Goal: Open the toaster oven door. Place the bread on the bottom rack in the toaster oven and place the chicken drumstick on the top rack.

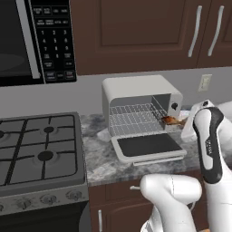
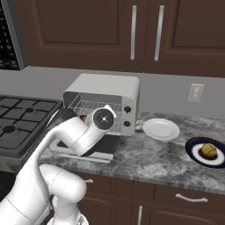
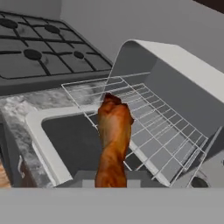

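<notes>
The off-white toaster oven (image 1: 136, 88) stands on the counter with its door (image 1: 147, 146) dropped flat in front. One wire rack shows inside. My gripper (image 1: 180, 121) is shut on the orange-brown chicken drumstick (image 1: 171, 119) at the right front corner of the oven mouth. In the hand view the drumstick (image 3: 114, 135) points out over the open door toward the front edge of the rack (image 3: 162, 140). The bread (image 2: 208, 150) lies on a dark plate (image 2: 195, 147) far to the right.
A gas stove (image 1: 38, 149) sits left of the oven and a black keypad microwave (image 1: 36, 38) hangs above it. An empty white plate (image 2: 161, 129) lies just right of the oven. Dark cabinets (image 2: 145, 33) hang overhead, and a wall outlet (image 2: 196, 92) is behind the plates.
</notes>
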